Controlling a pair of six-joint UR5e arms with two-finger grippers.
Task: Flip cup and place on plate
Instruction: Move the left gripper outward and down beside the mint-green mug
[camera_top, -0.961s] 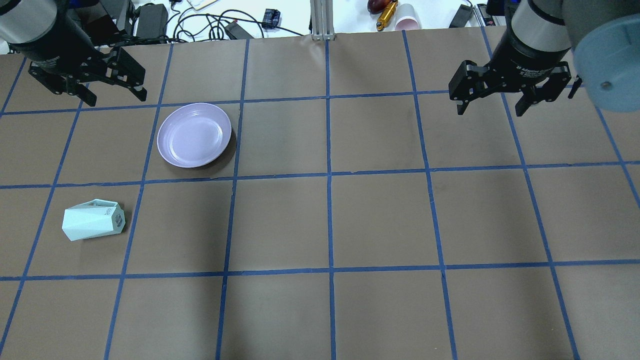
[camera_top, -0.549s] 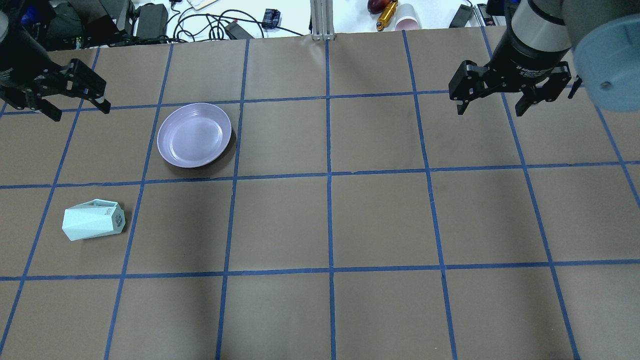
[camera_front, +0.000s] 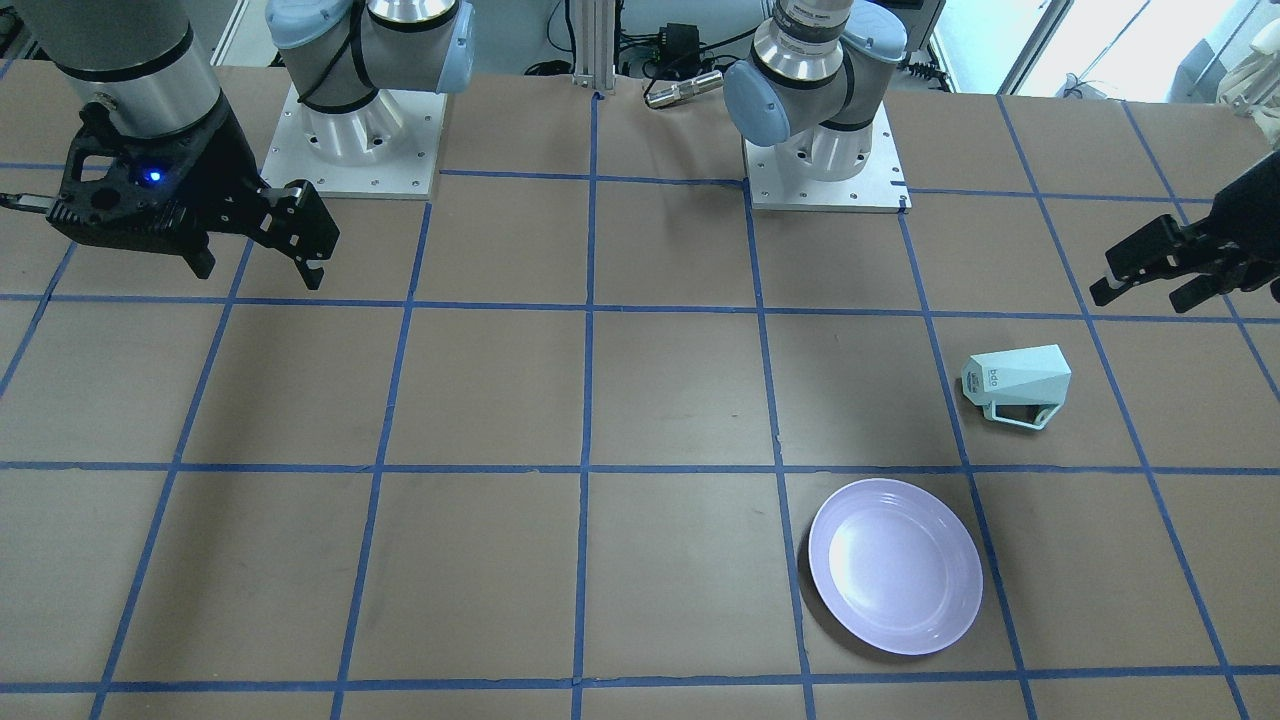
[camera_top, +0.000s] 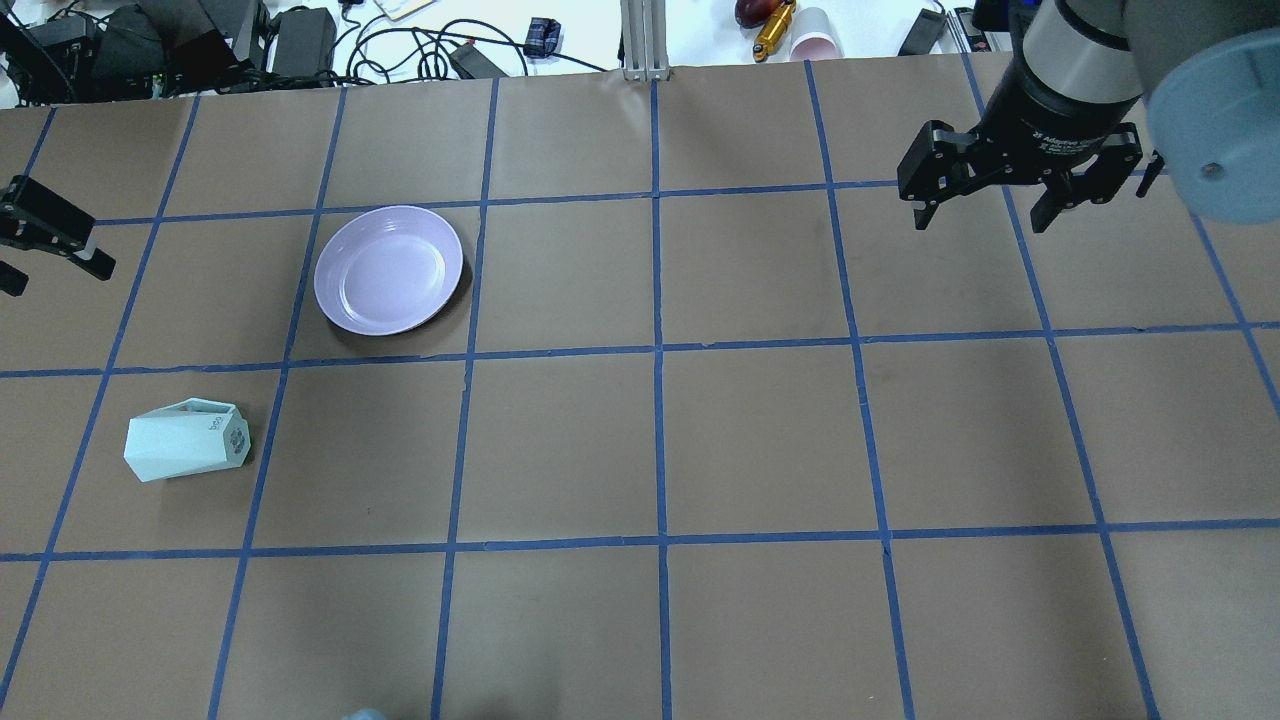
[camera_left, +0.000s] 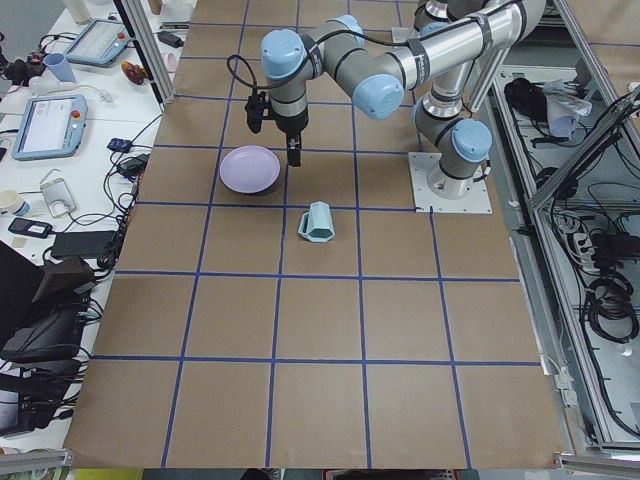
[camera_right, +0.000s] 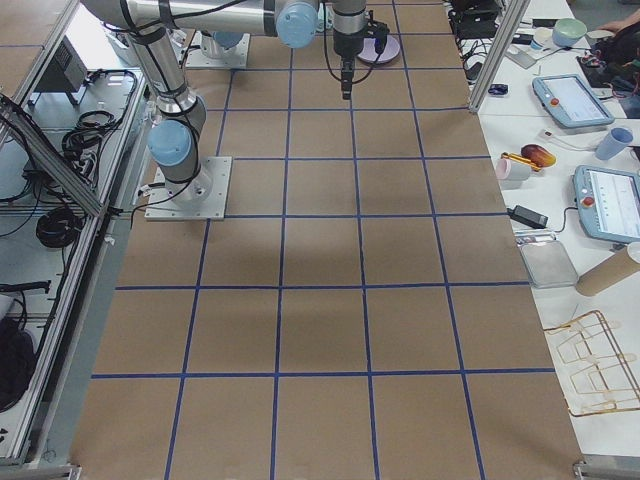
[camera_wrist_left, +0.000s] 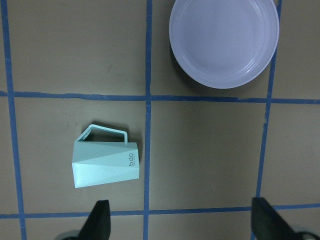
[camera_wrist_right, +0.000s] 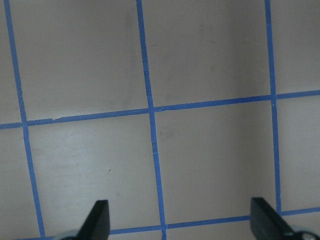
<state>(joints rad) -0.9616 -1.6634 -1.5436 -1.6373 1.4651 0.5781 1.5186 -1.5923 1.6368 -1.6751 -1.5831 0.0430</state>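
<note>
The pale mint-green cup (camera_top: 187, 442) lies on its side on the brown table, handle toward the far edge and base toward the table's middle. It also shows in the front view (camera_front: 1017, 380) and the left wrist view (camera_wrist_left: 106, 164). The lavender plate (camera_top: 389, 270) sits upright and empty, one grid square beyond the cup; it also shows in the front view (camera_front: 895, 565) and the left wrist view (camera_wrist_left: 223, 42). My left gripper (camera_top: 55, 278) is open and empty, raised at the table's left edge, apart from the cup. My right gripper (camera_top: 980, 220) is open and empty, far right.
Blue tape lines divide the table into squares. Cables, adapters and a pink paper cup (camera_top: 815, 40) lie beyond the far edge. The two arm bases (camera_front: 350, 140) stand on the robot's side of the table. The right wrist view shows only bare table (camera_wrist_right: 200, 165).
My left gripper has moved left and toward the near side, mostly leaving the overhead view. The right gripper, cup and plate have not moved.
</note>
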